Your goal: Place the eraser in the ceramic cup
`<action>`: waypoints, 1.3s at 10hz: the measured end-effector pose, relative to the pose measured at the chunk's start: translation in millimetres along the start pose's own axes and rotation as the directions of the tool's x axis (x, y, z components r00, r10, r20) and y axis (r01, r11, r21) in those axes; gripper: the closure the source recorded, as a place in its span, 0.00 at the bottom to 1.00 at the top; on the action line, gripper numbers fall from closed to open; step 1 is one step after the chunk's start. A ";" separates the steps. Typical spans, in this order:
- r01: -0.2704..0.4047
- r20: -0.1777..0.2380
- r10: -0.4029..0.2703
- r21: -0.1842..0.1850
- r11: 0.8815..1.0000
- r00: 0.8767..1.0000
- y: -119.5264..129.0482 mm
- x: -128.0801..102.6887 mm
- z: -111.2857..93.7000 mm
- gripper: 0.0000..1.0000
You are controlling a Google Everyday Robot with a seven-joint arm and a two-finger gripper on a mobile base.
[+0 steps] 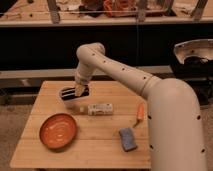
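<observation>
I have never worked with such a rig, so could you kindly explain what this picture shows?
This is a single camera view, looking down at a wooden table; where the camera sits is not known. The large white shape on the right is the robot's one arm, bending over the table. At its end is the tool, over the table's back left part, closed on the eraser, a black striped block. On the table lie an orange bowl, a white bottle, a blue-grey pad and a small orange object. A small white cup seems to stand just left of the bottle.
</observation>
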 end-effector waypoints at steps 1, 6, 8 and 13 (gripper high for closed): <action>-0.002 -0.002 0.002 0.000 1.000 1.000 0.0 -1.5 1.1 0.99; -0.027 -0.008 0.028 0.008 1.000 1.000 -5.6 -1.1 4.8 0.99; -0.037 -0.008 0.037 0.011 0.999 0.999 -8.7 -2.5 7.5 0.99; -0.055 -0.010 0.055 0.017 0.998 0.998 -14.3 -2.6 10.7 0.94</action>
